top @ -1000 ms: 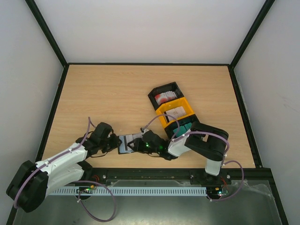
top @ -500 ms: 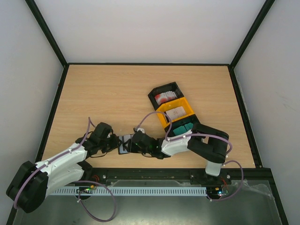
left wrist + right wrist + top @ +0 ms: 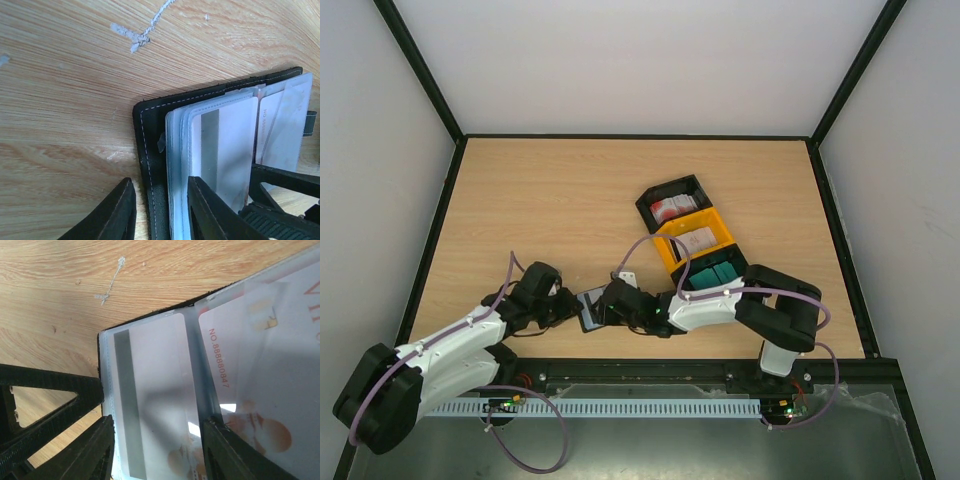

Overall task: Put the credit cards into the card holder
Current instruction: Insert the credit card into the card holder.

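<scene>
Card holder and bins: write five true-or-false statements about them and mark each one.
1. The card holder lies open on the table. True.
2. The yellow bin holds teal cards. False: it holds pale cards.
3. The left gripper straddles the card holder's edge. True.
4. Every sleeve is empty. False: a striped card sits in one.
5. The red-and-white cards lie in the black bin farthest from the arms. True.
</scene>
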You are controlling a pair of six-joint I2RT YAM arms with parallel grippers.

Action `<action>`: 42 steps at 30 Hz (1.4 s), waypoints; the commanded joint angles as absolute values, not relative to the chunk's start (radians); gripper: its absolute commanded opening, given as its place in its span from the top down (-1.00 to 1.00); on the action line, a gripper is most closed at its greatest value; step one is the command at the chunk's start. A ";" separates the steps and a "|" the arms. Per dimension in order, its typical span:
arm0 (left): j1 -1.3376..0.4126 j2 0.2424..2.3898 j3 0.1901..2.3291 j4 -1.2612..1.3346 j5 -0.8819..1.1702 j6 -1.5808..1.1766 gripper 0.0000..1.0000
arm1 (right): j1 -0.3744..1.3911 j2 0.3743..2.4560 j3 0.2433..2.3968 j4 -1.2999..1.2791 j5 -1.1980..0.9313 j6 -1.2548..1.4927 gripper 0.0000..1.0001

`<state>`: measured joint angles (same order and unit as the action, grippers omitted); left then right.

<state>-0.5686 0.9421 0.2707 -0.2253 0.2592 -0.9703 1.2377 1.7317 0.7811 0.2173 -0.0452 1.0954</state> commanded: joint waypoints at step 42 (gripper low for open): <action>-0.572 0.799 0.270 -0.158 0.327 -1.036 0.32 | 1.252 1.799 0.970 -0.219 0.044 1.001 0.84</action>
